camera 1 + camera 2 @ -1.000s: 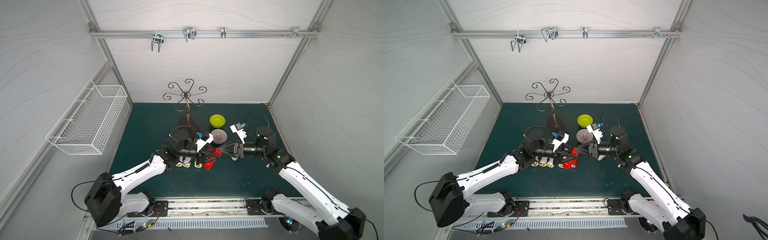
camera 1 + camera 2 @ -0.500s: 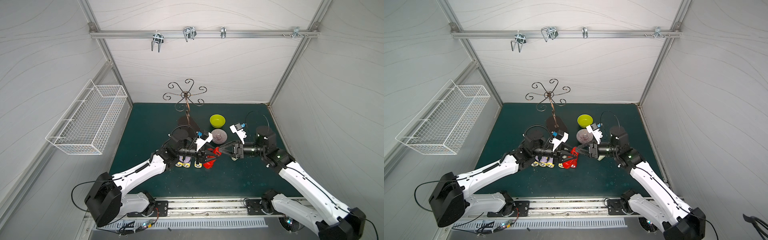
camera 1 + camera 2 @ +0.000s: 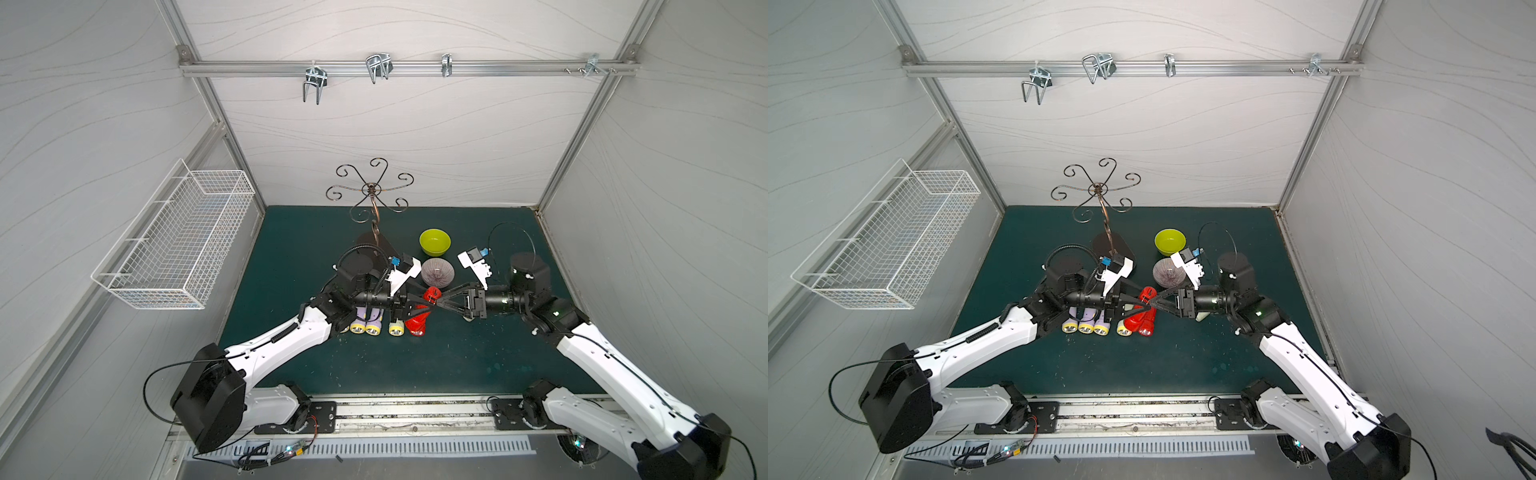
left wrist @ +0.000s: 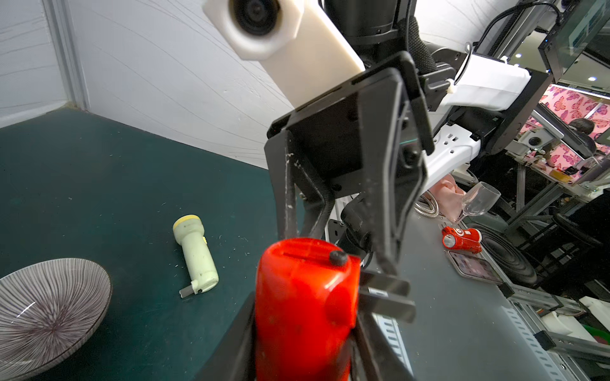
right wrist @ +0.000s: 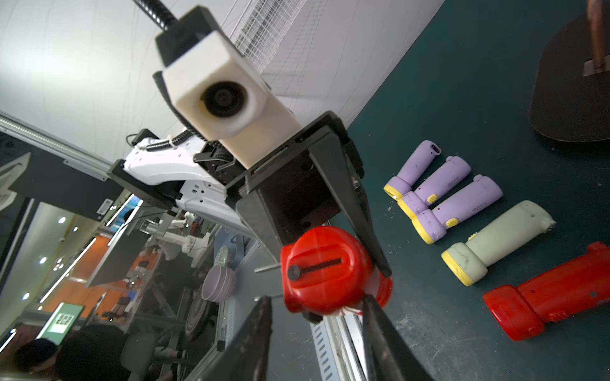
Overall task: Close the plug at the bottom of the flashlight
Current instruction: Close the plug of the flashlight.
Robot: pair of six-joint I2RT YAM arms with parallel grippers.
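L jaws clamp red flashlight (image 4: 303, 313), R jaws parted; both wrist views show prongs (image 4: 388, 305) clearly.

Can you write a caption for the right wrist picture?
Left gripper holds a red flashlight bottom-first toward the open right gripper.

Bowls, spare flashlights and fixtures around a dark green desk (image 3: 457, 357).
A lime-green bowl (image 3: 434, 242) sits just behind a striped bowl (image 3: 437, 271), near the dark base of a scrolled metal stand (image 3: 370, 189). Three purple flashlights (image 5: 440, 184), a cream flashlight (image 5: 498, 240) and a red flashlight (image 5: 554, 297) lie side by side. A white wire basket (image 3: 174, 245) hangs on the left wall; metal hooks (image 3: 315, 81) hang from the rear rail (image 3: 415, 67).
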